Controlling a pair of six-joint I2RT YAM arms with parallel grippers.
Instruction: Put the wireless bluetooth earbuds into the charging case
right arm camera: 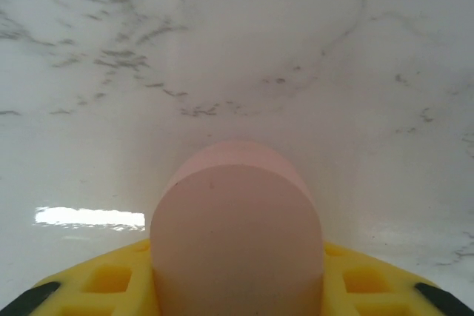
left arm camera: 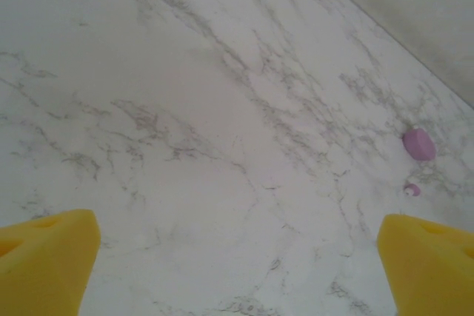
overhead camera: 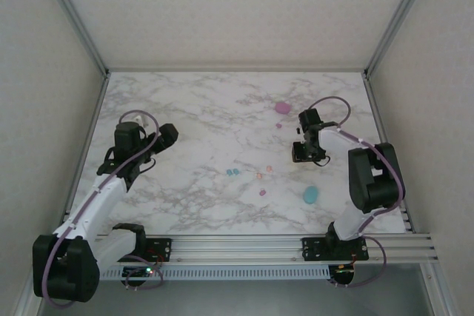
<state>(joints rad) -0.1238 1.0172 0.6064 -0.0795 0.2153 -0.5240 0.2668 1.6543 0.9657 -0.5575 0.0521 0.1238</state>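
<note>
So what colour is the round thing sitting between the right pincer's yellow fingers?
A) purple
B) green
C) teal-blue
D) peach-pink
D: the right wrist view shows a peach-pink case between the yellow fingers of the right pincer.

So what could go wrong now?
The smooth peach-pink oval plastic case sits in the right gripper and might slip out or twist. The tiny peach plastic earbuds lie loose on the marble table, so a bump from an arm could scatter them.
</note>
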